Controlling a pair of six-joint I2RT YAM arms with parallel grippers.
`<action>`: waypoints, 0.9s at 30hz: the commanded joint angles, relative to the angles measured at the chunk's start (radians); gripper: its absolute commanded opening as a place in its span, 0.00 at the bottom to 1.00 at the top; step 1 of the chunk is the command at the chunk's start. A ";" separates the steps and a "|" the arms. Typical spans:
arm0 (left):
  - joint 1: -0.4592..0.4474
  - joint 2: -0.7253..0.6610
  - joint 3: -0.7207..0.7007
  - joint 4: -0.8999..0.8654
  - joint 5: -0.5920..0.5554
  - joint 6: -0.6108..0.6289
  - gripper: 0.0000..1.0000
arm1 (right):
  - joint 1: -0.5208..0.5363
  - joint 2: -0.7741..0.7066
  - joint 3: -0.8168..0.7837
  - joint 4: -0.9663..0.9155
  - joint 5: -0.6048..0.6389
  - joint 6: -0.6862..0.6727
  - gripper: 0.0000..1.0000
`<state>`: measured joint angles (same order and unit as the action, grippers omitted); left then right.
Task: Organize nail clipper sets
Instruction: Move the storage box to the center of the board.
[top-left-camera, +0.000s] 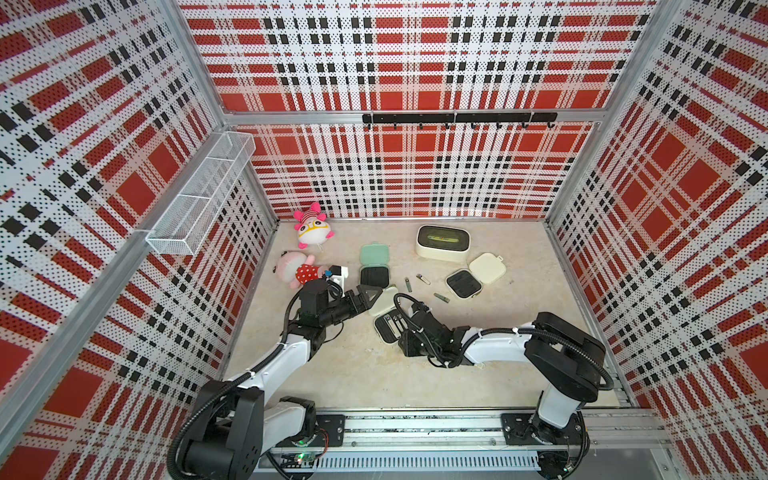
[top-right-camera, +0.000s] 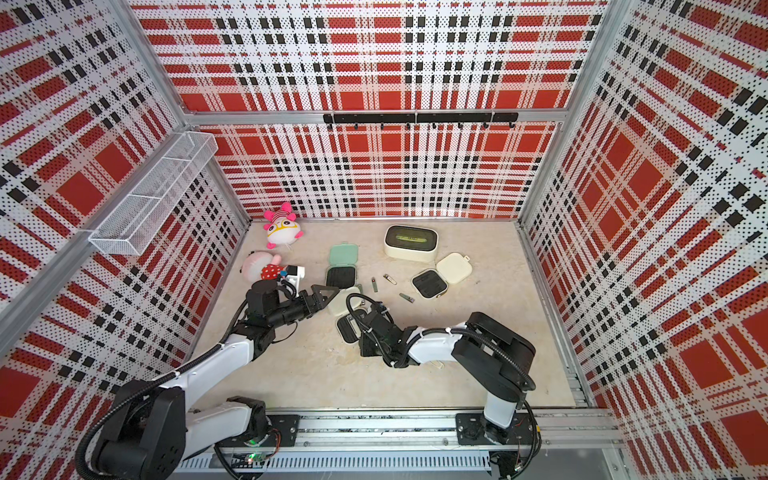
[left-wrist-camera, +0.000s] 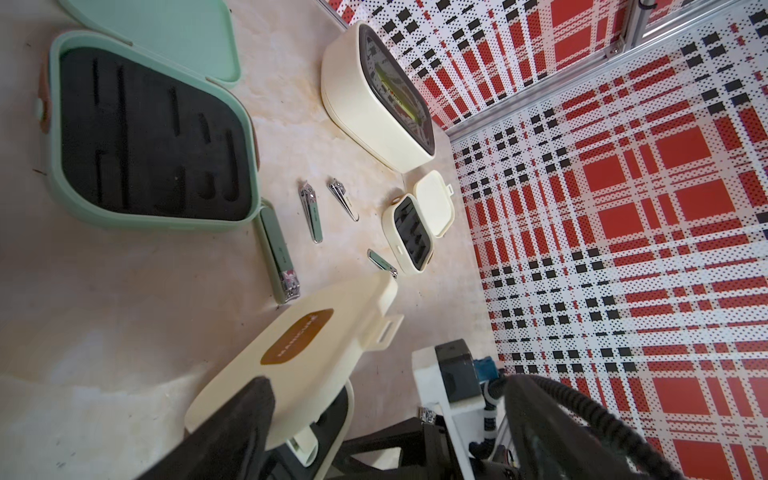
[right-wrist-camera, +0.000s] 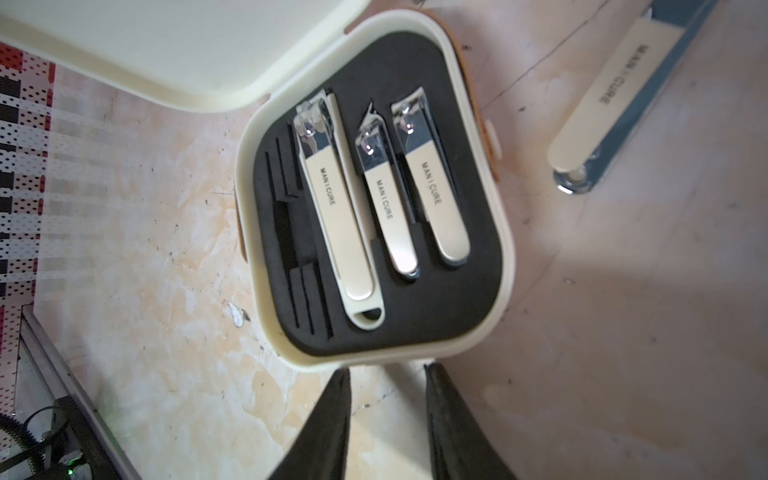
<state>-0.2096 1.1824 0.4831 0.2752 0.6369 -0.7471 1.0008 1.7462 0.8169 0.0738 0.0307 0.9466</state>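
The pale marbled tabletop (top-left-camera: 332, 374) carries two pink toys at its far left: the far plush toy (top-left-camera: 312, 230) and the near plush toy (top-left-camera: 297, 269). Mid-table lies the open mint green case (top-left-camera: 374, 257), with the near cream case (top-left-camera: 386, 309), also open, just nearer. At the far right sits a larger cream box (top-left-camera: 443, 243), the right cream case (top-left-camera: 487, 268) open beside it. Between the cases lie the left clipper (top-left-camera: 408, 284), middle clipper (top-left-camera: 423, 278) and right clipper (top-left-camera: 442, 297), all loose.
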 joint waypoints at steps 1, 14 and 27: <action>-0.021 0.006 0.026 -0.026 0.024 -0.001 0.91 | -0.025 -0.011 -0.021 -0.022 0.011 0.026 0.33; -0.108 0.059 0.040 0.030 0.039 -0.058 0.90 | -0.117 -0.002 -0.052 0.054 -0.047 0.068 0.32; -0.199 0.202 0.064 0.106 -0.018 -0.105 0.89 | -0.201 -0.079 -0.078 0.003 -0.036 0.066 0.35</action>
<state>-0.3946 1.3609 0.5140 0.3302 0.6361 -0.8356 0.8139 1.7206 0.7673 0.1322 -0.0395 0.9943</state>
